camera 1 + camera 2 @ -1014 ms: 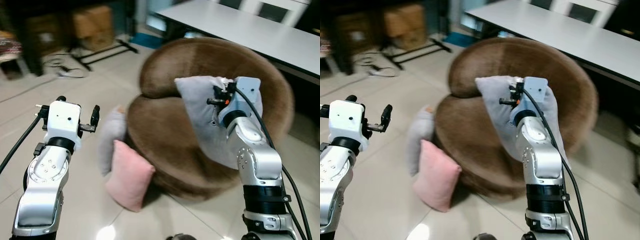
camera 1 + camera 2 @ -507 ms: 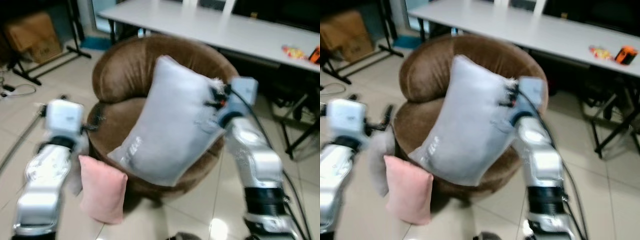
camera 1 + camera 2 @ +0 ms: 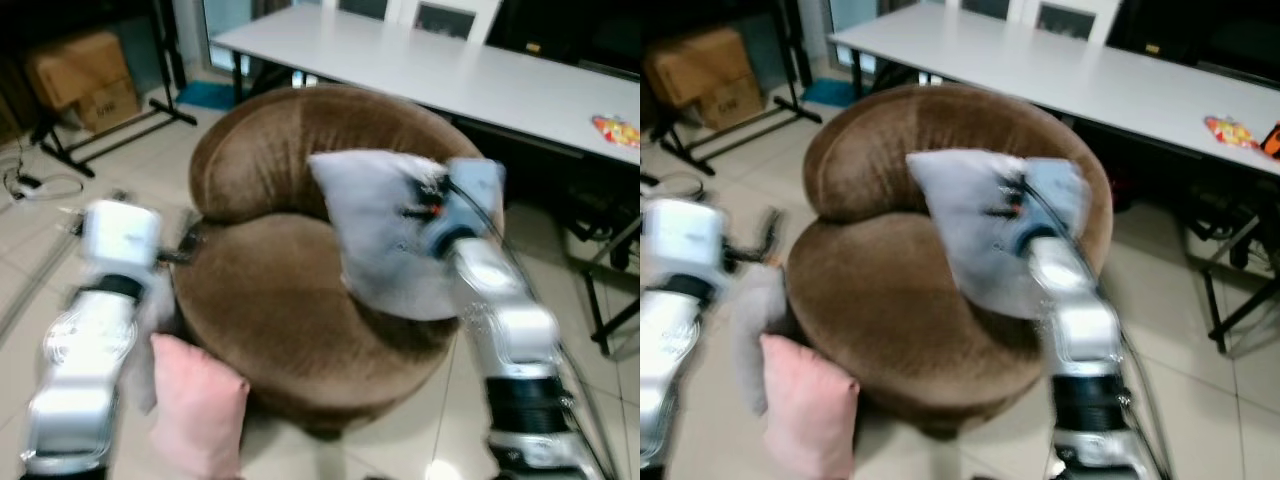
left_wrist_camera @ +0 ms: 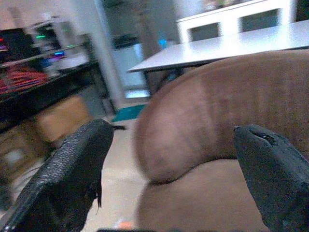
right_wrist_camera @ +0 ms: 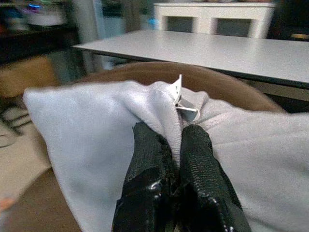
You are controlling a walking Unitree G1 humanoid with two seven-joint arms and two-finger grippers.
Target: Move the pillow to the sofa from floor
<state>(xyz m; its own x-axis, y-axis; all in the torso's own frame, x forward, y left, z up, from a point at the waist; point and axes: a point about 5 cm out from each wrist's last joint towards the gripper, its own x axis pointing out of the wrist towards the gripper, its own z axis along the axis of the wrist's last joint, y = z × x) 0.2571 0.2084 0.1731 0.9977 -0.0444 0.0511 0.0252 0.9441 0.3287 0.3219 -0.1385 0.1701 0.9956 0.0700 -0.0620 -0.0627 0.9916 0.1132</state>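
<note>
Grey pillow [image 3: 385, 235] swung from hanging before sofa [image 3: 290, 330] to over seat.

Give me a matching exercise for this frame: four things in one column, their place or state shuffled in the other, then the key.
Column 1:
1. soft grey fabric pillow
2. pink square pillow
3. left gripper
4. white long table

Column 2:
A. standing behind the round brown plush sofa
B. fingers spread wide, nothing between them
C. on the floor against the sofa's front
D. pinched by the right gripper, held over the sofa seat

Pairs: 1-D, 2-C, 3-B, 4-A
</note>
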